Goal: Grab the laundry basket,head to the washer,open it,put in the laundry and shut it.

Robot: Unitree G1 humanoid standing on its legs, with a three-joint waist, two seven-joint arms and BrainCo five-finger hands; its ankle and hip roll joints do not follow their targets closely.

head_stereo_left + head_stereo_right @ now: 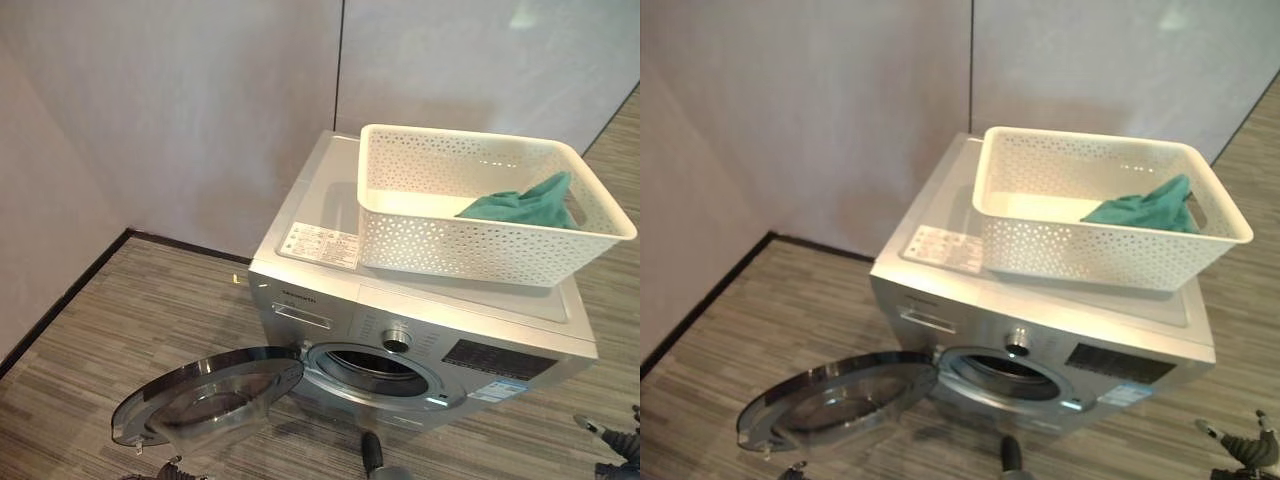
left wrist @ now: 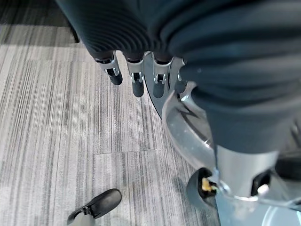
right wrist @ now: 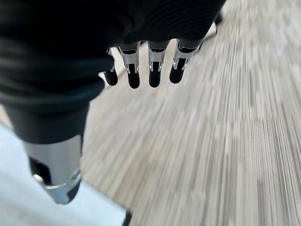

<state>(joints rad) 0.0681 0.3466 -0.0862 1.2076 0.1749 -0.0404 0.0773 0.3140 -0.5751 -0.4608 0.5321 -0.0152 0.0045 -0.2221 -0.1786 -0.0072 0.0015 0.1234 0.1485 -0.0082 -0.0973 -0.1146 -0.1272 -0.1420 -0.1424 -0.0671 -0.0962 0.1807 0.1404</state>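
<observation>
A white perforated laundry basket (image 1: 470,215) stands on top of the silver washer (image 1: 330,290), with a teal cloth (image 1: 525,203) lying in its right end. The washer's round glass door (image 1: 205,395) hangs swung open to the left, and the drum opening (image 1: 375,368) shows dark. My left hand (image 2: 136,77) hangs beside the door's rim (image 2: 181,125), its fingers straight and holding nothing. Low to the right of the washer, my right hand (image 3: 141,70) hangs open over the floor, also seen at the bottom right corner as my right hand (image 1: 1240,445).
The washer stands against a pale grey wall (image 1: 200,110) in a corner, with a dark skirting strip (image 1: 70,290) along the left wall. Grey striped floor (image 1: 140,320) spreads to the left and in front of the washer.
</observation>
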